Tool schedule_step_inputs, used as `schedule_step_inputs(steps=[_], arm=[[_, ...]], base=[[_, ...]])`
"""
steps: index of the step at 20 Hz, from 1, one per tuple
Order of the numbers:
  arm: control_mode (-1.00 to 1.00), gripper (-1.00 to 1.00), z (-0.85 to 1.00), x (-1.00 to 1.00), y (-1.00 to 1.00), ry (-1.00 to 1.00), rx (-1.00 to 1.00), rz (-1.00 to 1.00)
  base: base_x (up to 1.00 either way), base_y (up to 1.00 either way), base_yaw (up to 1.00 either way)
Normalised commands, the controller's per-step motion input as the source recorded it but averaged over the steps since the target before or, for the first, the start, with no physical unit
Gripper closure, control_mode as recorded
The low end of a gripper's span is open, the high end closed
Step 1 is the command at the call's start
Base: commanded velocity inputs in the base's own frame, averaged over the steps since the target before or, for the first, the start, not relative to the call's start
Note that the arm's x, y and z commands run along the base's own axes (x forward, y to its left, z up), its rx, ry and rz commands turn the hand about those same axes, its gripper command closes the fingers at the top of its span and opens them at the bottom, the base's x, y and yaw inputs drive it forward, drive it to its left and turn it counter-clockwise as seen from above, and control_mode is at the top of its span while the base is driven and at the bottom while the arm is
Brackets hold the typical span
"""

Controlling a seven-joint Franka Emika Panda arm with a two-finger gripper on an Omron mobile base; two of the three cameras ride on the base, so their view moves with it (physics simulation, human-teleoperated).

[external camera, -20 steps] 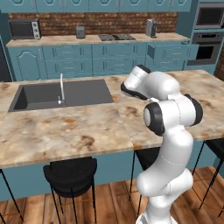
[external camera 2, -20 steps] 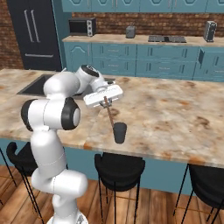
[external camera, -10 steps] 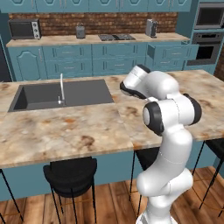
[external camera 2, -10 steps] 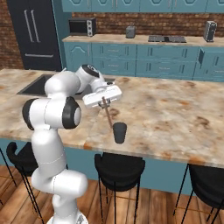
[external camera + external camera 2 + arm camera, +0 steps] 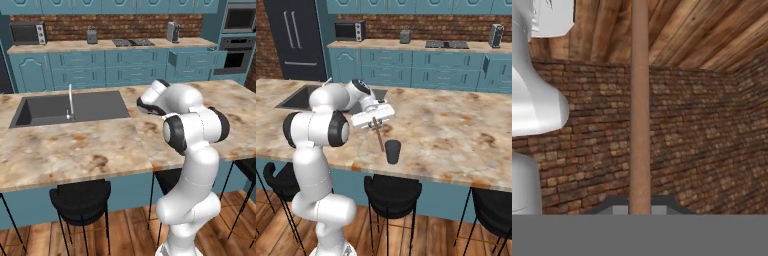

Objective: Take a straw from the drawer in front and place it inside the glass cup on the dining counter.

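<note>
Now the pincer (image 5: 374, 119) is squeezed tight on the straw (image 5: 378, 136), holding it just above and beside the glass cup (image 5: 393, 151) on the table (image 5: 456, 135). If the straw's tip lands outside the rim, it could miss or tip the cup.

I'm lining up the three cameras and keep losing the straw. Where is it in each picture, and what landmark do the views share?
Left base view: I cannot make out the straw; the arm stands in front of where it would be.
Right base view: the straw slants down from the gripper toward the glass cup, left of centre.
Hand view: the straw runs straight up the middle.
Shared landmark: the brick wall.
</note>
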Motion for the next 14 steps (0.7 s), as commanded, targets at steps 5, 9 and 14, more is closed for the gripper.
schedule_step_inputs(steps=[5,9,14], arm=[[-1.0,1.0,-0.18,0.0,-0.01,0.0,0.01,0.0],[-1.0,1.0,0.32,0.0,0.0,-0.04,0.04,0.0],[-1.0,1.0,0.27,0.03,0.0,-0.01,0.01,0.0]], base=[[0.0,0.0,0.0],[0.0,0.0,0.0],[0.0,0.0,0.0]])
